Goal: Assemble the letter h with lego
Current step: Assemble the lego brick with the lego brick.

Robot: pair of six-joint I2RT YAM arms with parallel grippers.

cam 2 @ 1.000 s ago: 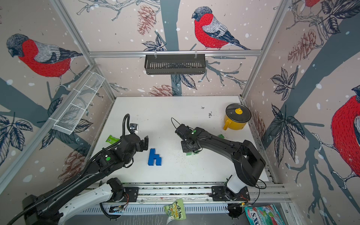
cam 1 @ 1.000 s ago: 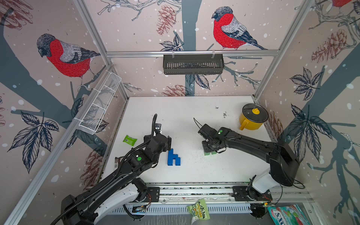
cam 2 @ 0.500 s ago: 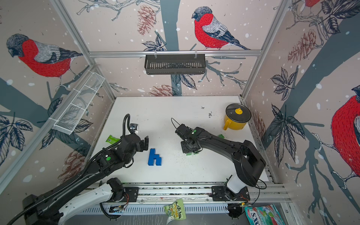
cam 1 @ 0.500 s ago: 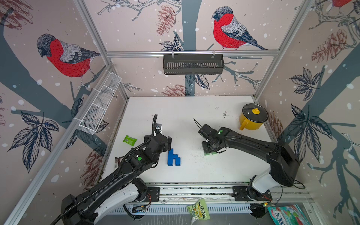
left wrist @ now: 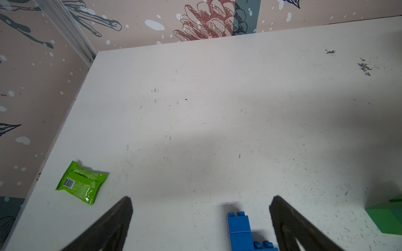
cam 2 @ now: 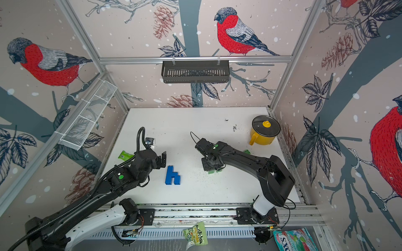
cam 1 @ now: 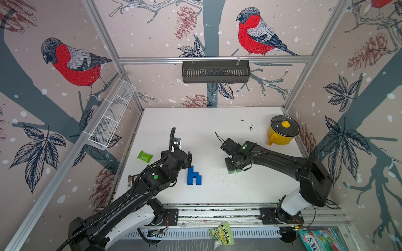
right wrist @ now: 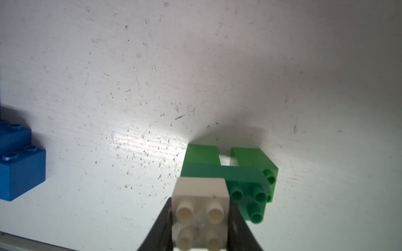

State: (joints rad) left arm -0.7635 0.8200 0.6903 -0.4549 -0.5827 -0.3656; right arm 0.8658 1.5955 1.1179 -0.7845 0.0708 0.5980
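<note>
A blue lego h [cam 1: 193,176] [cam 2: 172,176] lies flat on the white table [cam 1: 206,130]. My left gripper [cam 1: 187,159] hovers just behind and left of it, open and empty; in the left wrist view the h's stem [left wrist: 239,226] shows between the spread fingers of the left gripper [left wrist: 201,200]. To the right, my right gripper [cam 1: 233,163] points down, shut on a white lego brick [right wrist: 201,208]. That brick sits against one end of a green lego assembly [right wrist: 228,171] [cam 2: 214,171], a dark oblong brick across two lighter green ones.
A yellow lidded pot [cam 1: 281,132] stands at the back right. A flat green packet [cam 1: 145,156] [left wrist: 82,182] lies near the table's left edge. A small green brick [cam 2: 246,151] lies behind the right arm. A black basket [cam 1: 215,70] hangs on the back wall.
</note>
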